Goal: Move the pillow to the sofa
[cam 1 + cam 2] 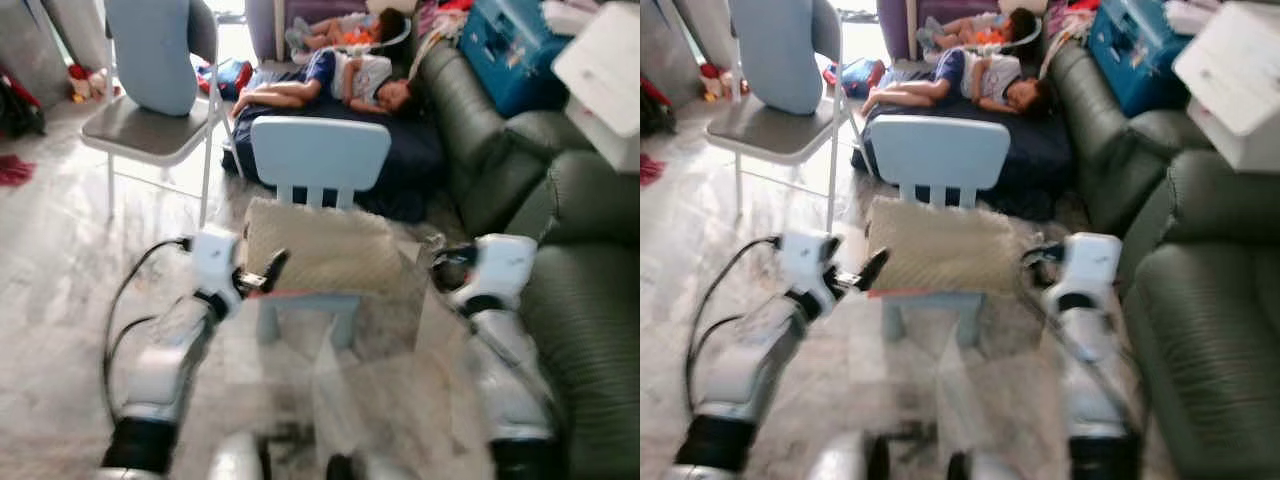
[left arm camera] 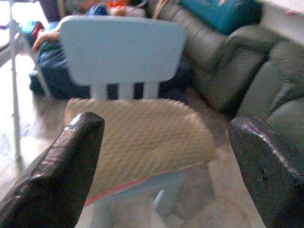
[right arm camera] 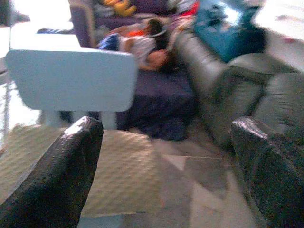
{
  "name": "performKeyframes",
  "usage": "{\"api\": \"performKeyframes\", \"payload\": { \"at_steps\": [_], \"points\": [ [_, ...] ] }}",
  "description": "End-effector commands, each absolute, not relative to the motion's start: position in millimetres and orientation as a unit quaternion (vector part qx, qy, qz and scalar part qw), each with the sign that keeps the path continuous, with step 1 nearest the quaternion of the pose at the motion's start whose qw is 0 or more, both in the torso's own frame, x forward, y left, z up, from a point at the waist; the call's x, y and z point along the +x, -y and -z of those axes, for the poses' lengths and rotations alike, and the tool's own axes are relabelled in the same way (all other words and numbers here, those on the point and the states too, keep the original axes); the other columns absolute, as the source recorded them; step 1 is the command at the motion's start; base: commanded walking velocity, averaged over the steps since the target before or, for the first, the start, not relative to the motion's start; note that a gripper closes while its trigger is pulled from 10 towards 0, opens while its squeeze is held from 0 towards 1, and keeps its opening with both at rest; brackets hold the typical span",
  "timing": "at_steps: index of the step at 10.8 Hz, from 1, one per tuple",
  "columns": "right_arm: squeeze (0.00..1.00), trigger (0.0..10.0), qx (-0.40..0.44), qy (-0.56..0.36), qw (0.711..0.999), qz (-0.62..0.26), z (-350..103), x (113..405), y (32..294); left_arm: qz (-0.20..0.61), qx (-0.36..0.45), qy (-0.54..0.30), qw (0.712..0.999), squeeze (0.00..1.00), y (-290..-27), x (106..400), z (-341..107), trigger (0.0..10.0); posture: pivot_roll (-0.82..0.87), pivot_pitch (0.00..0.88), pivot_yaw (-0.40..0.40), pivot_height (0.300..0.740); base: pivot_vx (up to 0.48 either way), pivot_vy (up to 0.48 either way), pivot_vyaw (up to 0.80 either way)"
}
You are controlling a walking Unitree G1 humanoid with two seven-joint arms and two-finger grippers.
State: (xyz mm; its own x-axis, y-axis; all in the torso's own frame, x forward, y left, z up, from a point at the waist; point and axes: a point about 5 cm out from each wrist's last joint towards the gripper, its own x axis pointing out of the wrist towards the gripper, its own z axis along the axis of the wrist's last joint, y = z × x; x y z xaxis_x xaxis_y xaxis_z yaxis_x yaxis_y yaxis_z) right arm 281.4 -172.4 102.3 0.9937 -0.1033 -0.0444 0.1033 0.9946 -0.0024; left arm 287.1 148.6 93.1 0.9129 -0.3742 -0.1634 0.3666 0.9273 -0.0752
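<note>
A beige textured pillow (image 1: 320, 245) lies on the seat of a small light-blue child's chair (image 1: 320, 155) straight ahead. My left gripper (image 1: 268, 272) hovers at the pillow's near left corner, open, fingers (image 2: 57, 175) spread wide with the pillow (image 2: 137, 137) between and beyond them. My right gripper (image 1: 1032, 262) is at the pillow's right edge, open; its dark fingers (image 3: 52, 180) frame the floor right of the chair and only the right edges of the pillow (image 3: 118, 175) and chair back. The dark green sofa (image 1: 585, 300) stands to the right.
A grey folding chair (image 1: 150, 120) with a blue cushion stands at the back left. Two people lie on a dark mattress (image 1: 345, 140) behind the small chair. A blue case (image 1: 510, 45) and a white box (image 1: 605, 75) rest on the sofa's far end.
</note>
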Motion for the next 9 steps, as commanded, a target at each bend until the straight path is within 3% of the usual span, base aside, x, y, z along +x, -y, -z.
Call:
{"api": "performKeyframes", "payload": {
  "at_steps": [1,9],
  "points": [
    [0.00,10.0,-0.006,-0.020,0.998,0.059,-103.2,280.9,179.4,0.189,-0.020,-0.088,0.978,0.00,-145.9,287.7,-93.5,10.0,0.01,0.119,-0.059,0.740,0.461,0.000,0.00],
    [0.00,10.0,-0.019,-0.013,0.999,0.025,-107.1,280.3,174.6,0.142,-0.005,-0.091,0.986,0.00,-154.3,288.3,-91.4,10.0,0.00,0.131,-0.066,0.740,0.451,0.000,0.00]
  ]
}}
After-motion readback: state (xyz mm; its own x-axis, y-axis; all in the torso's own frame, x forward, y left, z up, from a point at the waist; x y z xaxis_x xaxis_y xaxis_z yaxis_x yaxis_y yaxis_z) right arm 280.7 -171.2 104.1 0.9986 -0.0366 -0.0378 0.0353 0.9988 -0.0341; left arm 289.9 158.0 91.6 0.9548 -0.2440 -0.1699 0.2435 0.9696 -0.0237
